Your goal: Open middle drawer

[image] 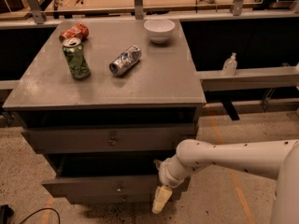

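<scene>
The grey cabinet (pixel 154 85) has three drawer fronts. The middle drawer (pixel 88 187) has a small round knob (pixel 119 188). It stands pulled out, with a dark gap above it. The taller top drawer front (pixel 70 140) stands a little out too. The narrow bottom front (pixel 103 199) sits just beneath the middle one. My gripper (pixel 160 200) hangs from the white arm (pixel 224 155) and points down. It is at the right end of the middle drawer's front, level with its lower edge.
On the cabinet top are an upright green can (pixel 76 57), a red can (pixel 74 32) on its side, a silver can (pixel 125 59) on its side and a white bowl (pixel 159 30). A clear bottle (pixel 230 64) stands on the right ledge. A black cable (pixel 28 216) lies on the floor at the left.
</scene>
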You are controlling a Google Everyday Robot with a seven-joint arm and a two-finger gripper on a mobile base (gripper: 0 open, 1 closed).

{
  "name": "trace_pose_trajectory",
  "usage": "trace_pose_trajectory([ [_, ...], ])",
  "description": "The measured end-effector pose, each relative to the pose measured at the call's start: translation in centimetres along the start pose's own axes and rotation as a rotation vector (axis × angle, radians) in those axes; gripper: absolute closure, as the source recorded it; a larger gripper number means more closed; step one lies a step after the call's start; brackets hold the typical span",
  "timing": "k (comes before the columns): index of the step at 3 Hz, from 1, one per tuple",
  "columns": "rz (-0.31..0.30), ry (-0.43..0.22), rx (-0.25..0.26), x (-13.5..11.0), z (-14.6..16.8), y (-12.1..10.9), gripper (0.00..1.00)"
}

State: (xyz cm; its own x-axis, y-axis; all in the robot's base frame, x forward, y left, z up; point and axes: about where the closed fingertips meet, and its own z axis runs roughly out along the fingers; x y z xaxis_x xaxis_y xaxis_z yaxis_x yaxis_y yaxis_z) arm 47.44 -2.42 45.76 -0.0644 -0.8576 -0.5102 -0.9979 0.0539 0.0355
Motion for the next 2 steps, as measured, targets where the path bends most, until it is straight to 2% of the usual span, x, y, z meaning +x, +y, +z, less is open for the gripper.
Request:
trace_pose_trajectory([
  [1, 0.012, 0.012, -0.007, 1.0, 1.6, -0.1, 0.0],
  [2, 0.007, 0.02, -0.01, 1.4, 2.7, -0.4, 0.15],
])
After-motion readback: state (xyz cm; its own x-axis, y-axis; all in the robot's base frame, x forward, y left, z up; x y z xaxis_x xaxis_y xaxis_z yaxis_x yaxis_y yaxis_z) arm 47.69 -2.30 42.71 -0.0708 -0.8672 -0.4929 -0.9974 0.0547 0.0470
